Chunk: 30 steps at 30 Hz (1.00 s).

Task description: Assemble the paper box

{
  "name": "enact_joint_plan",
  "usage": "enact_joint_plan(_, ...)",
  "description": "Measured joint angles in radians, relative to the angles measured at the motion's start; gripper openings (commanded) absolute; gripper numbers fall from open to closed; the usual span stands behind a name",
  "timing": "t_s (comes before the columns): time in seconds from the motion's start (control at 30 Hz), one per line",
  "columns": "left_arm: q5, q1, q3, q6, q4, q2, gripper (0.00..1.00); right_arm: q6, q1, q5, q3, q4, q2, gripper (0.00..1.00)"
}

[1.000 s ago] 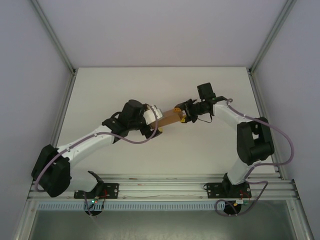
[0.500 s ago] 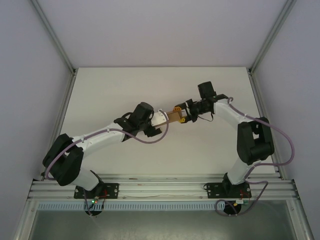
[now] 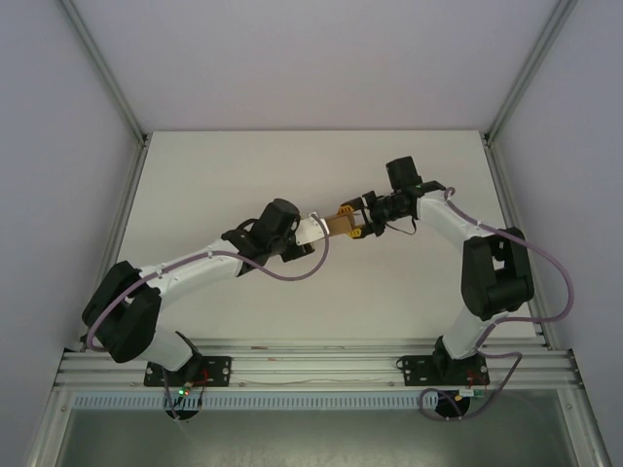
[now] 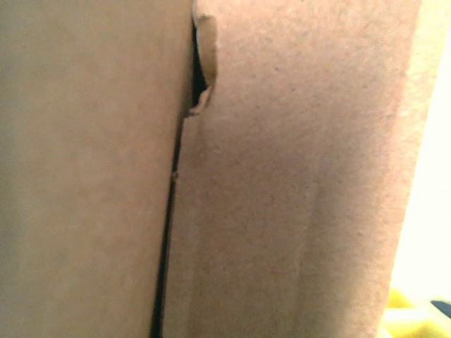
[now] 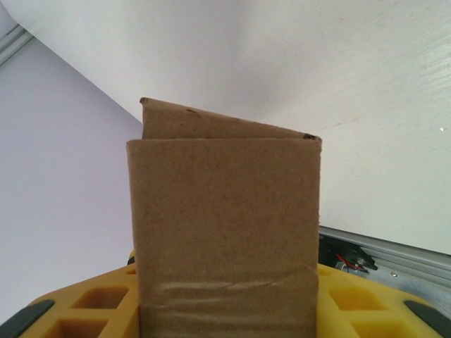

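Note:
The paper box [image 3: 336, 225], plain brown cardboard, hangs above the white table [image 3: 292, 165] between the two arms. My right gripper [image 3: 350, 226] is shut on its right end. In the right wrist view the paper box [image 5: 224, 211] stands up between the yellow fingers [image 5: 91, 310], with a second panel edge showing behind its top. My left gripper [image 3: 312, 231] is at the box's left end, and its jaws are hidden there. The left wrist view looks straight at the cardboard [image 4: 296, 176], with a dark seam [image 4: 169, 211] and a small notch near the top.
Aluminium frame posts [image 3: 107, 73] rise at the table's back corners. A metal rail [image 3: 311, 368] with both arm bases runs along the near edge. A purple cable [image 3: 292, 272] loops under the left wrist. White table surface lies all round the box.
The left arm has reached right, so its gripper now covers the box's left end and less cardboard shows between the grippers. The right gripper has barely moved.

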Motion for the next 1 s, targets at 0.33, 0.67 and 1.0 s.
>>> enact_joint_plan(0.33,0.025,0.0,0.001,-0.003,-0.033,-0.048,0.52,-0.031,-0.008,0.003,0.0,0.013,-0.051,0.87)
enact_joint_plan(0.67,0.126,0.005,0.01,0.005,-0.162,-0.053,0.47,-0.444,-0.129,0.489,-0.039,0.09,-0.335,1.0)
enact_joint_plan(1.0,0.278,0.034,0.092,0.02,-0.204,0.041,0.44,-1.036,-0.137,0.714,-0.33,0.314,-0.658,1.0)
